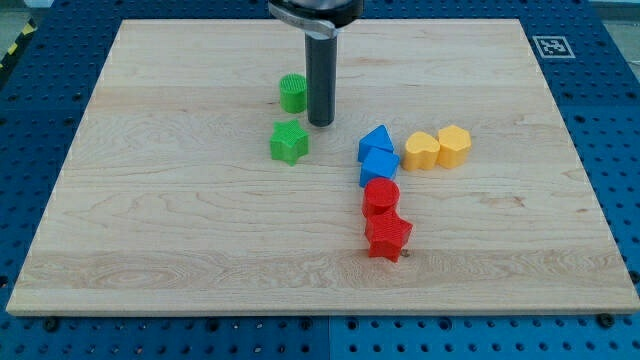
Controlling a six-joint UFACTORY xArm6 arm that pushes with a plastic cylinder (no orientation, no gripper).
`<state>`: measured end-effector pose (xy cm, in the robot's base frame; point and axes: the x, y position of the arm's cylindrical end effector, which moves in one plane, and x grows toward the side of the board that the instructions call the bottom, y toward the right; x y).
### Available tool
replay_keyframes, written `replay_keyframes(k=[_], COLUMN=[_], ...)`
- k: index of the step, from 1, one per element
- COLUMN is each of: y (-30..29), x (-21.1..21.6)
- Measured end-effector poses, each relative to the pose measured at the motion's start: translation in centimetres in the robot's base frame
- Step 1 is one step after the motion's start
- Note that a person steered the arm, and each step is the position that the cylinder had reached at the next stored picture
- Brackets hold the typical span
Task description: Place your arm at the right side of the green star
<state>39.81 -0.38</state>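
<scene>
The green star (pixel 289 142) lies on the wooden board (pixel 180 230), a little left of the middle. My tip (pixel 321 123) touches the board just above and to the right of the star, a small gap apart from it. A green cylinder-like block (pixel 293 93) stands right beside the rod on its left, above the star.
Two blue blocks (pixel 377 156) sit to the right of the star, one above the other. Below them are a red cylinder (pixel 381 195) and a red star (pixel 388 237). A yellow heart (pixel 421 150) and a yellow block (pixel 454 145) lie further right.
</scene>
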Motion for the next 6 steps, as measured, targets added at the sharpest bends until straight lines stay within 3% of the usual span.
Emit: replay_keyframes(k=[3,6], y=[0.0,-0.2], x=[1.0,5.0])
